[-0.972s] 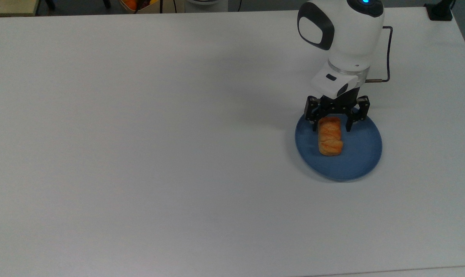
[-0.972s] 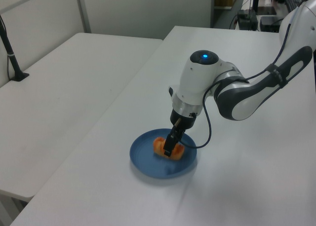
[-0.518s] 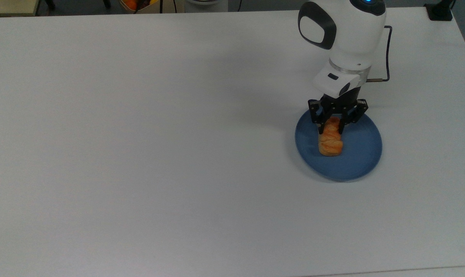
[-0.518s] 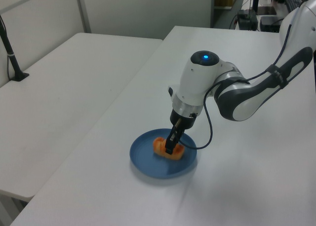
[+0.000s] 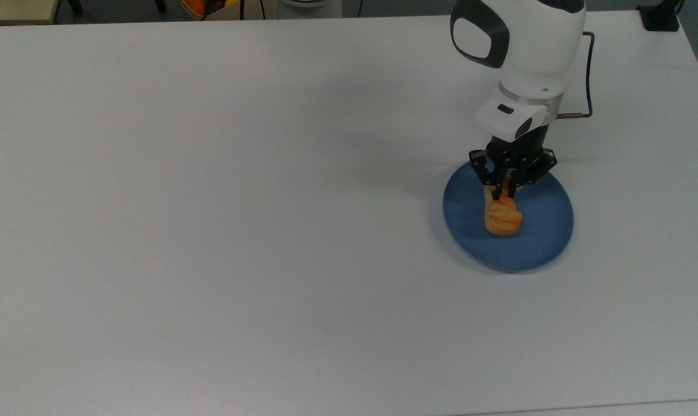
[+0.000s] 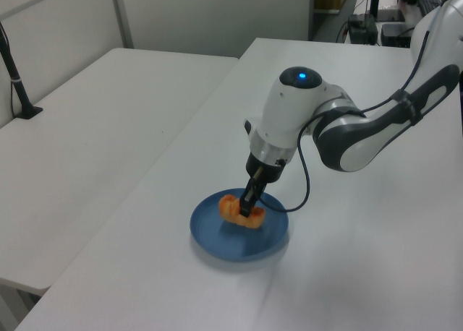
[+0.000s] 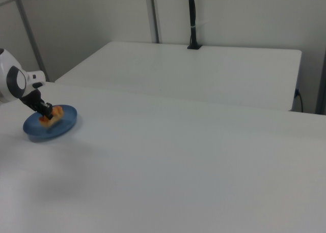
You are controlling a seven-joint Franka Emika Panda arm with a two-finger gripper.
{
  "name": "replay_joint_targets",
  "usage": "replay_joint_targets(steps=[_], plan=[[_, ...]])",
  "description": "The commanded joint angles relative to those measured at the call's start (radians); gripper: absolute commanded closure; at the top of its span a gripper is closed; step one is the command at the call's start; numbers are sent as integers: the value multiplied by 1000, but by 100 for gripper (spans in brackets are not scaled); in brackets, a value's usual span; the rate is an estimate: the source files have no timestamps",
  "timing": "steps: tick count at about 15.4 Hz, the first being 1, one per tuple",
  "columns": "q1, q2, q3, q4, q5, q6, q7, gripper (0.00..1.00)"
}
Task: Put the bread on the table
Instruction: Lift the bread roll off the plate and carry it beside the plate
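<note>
Golden-orange and glazed, the bread [image 5: 502,216] is over the blue plate [image 5: 542,240], gripped at one end by the tool [image 5: 504,190]. The black fingers [image 5: 494,186] have closed narrowly on the end of the loaf nearest the arm, pinching it from both sides. In the left view the bread [image 6: 236,210] looks tilted, its gripped end raised; whether its far end touches the plate [image 6: 217,237] I cannot tell. The tool [image 6: 249,209] points steeply down from the white wrist, with a dark cable looping beside it.

The plate sits on the white bench [image 5: 239,202], towards the top view's right. In the right view the plate [image 7: 65,129] lies at the right view's far left, with the bread [image 7: 54,116] and the tool [image 7: 47,112] above it. A second white surface [image 7: 204,70] stands beyond, with a dark pole [image 7: 192,19] rising at its back edge.
</note>
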Motion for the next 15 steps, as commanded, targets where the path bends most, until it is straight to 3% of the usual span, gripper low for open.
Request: replay_joint_targets(steps=[1, 4, 7, 11, 15], plan=[[1, -87, -9, -35, -22, -35, 20, 80], [-42, -179, 0, -79, -23, -120, -13, 80], [-139, -312, 71, -219, -22, -181, -95, 80], [-182, -450, 72, -413, -17, -193, -184, 83], [-286, -487, 74, -481, -5, -210, -340, 83]])
